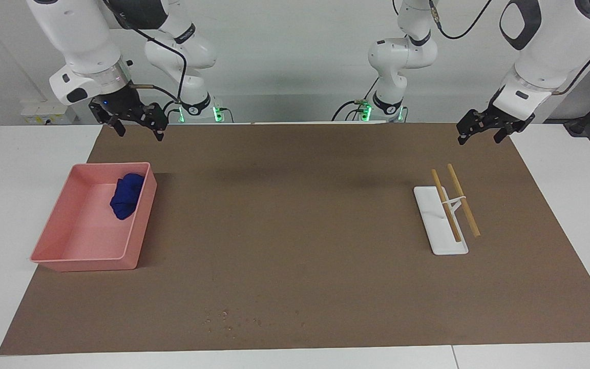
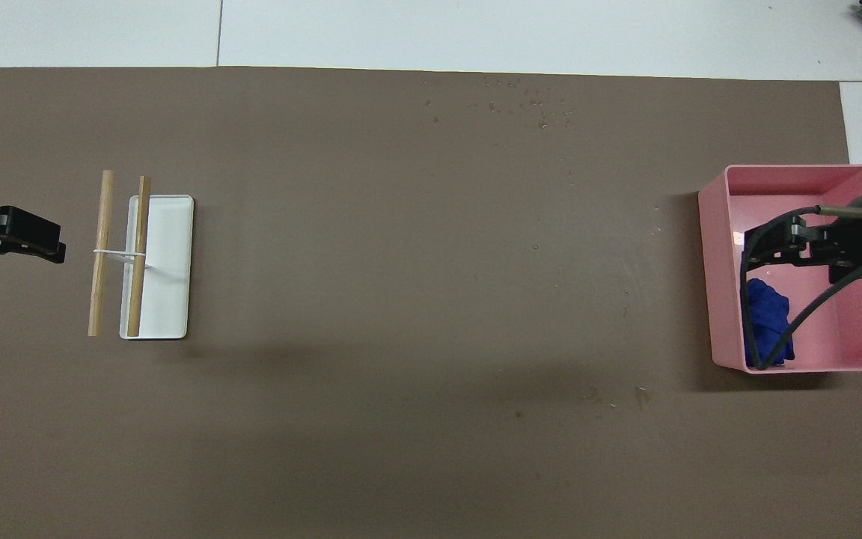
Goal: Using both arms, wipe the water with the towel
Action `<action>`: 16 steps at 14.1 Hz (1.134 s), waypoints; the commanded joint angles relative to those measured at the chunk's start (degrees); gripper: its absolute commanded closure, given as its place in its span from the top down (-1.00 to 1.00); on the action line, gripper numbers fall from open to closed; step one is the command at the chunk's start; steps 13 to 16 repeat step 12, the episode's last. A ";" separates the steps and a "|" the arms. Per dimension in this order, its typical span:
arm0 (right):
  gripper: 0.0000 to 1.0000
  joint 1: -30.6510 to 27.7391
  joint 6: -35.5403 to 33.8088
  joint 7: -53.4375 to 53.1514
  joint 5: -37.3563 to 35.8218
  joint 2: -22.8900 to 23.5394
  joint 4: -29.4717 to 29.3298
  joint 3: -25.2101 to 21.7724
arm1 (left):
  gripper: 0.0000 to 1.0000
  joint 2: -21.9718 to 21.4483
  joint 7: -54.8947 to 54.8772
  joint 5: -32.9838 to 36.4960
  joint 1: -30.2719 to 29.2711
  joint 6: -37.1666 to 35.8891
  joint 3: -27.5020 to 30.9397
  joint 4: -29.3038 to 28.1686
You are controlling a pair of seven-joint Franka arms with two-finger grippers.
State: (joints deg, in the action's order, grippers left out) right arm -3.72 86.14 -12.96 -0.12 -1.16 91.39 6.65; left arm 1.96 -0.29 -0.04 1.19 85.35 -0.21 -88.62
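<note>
A crumpled blue towel point(image 1: 126, 196) lies in a pink bin point(image 1: 77, 246) at the right arm's end of the brown mat; it also shows in the overhead view point(image 2: 768, 318). The water point(image 1: 228, 318) is a scatter of tiny droplets on the mat near its edge farthest from the robots, also seen from overhead point(image 2: 521, 101). My right gripper point(image 1: 139, 130) hangs open and empty in the air over the bin point(image 2: 723, 262), apart from the towel. My left gripper point(image 1: 480, 137) is open and empty, raised over the mat at the left arm's end.
A white tray point(image 1: 430, 205) with two wooden rods point(image 1: 463, 200) on a small stand sits toward the left arm's end, also seen from overhead point(image 2: 169, 262). The brown mat point(image 1: 295, 230) covers most of the white table.
</note>
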 commanded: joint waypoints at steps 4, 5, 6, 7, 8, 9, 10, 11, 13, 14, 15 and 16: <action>1.00 -0.67 3.94 0.74 -0.50 -1.84 2.66 0.21 | 1.00 -0.55 -0.06 -0.75 0.31 -0.80 0.39 -0.23; 1.00 -0.76 4.30 0.74 -0.50 -1.83 2.66 0.21 | 1.00 -0.55 0.02 -0.75 0.31 -0.72 0.39 -0.23; 1.00 -0.67 4.30 0.66 -0.50 -1.83 2.66 0.21 | 1.00 -0.55 0.03 -0.75 0.31 -0.71 0.39 -0.32; 1.00 -0.67 4.30 0.65 -0.50 -1.83 2.66 0.21 | 1.00 -0.55 0.20 -0.75 0.31 -0.71 0.39 -0.32; 1.00 -0.67 4.39 0.65 -0.50 -1.83 2.66 0.21 | 1.00 -0.55 0.38 -0.75 0.31 -0.71 0.39 -0.32; 1.00 -0.67 4.39 0.74 -0.50 -1.83 2.66 0.21 | 1.00 -0.64 0.38 -0.83 0.31 -0.71 0.39 -0.32; 1.00 -0.67 4.39 0.66 -0.50 -1.83 2.66 0.21 | 1.00 -0.64 0.38 -0.83 0.31 -0.71 0.39 -0.32; 1.00 -0.58 4.30 0.65 -0.58 -1.83 2.66 0.21 | 1.00 -0.64 0.38 -0.75 0.31 -0.71 0.39 -0.32; 1.00 -0.58 4.30 0.65 -0.50 -1.83 2.66 0.21 | 1.00 -0.64 0.38 -0.75 0.31 -0.71 0.39 -0.41; 1.00 -0.58 4.30 0.65 -0.50 -1.83 2.66 0.21 | 1.00 -0.64 0.38 -0.75 0.31 -0.71 0.39 -0.41; 1.00 -0.58 4.30 0.65 -0.50 -1.83 2.66 0.21 | 1.00 -0.64 0.38 -0.75 0.31 -0.71 0.39 -0.41; 1.00 -0.58 4.30 0.65 -0.50 -1.83 2.66 0.21 | 1.00 -0.64 0.38 -0.75 0.31 -0.71 0.39 -0.41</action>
